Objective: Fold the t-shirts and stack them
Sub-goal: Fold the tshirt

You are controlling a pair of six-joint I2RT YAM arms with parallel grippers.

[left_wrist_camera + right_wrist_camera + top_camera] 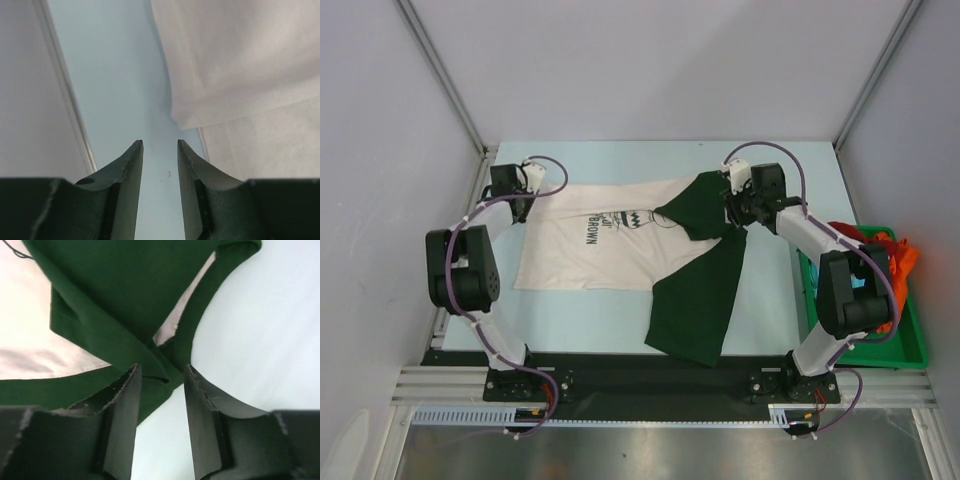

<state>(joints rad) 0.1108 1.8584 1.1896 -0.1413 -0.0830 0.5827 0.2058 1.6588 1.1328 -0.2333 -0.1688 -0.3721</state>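
Left gripper [160, 144] stands narrowly open and empty over the bare desk [115, 90], just beside the far-left edge of the cream-white t-shirt [240, 65]. Right gripper [162, 367] is also narrowly open, holding nothing, just above the dark green right part of the same t-shirt [110, 295].

Lab robot cell: plain grey walls [650, 60], aluminium framing [450, 88].
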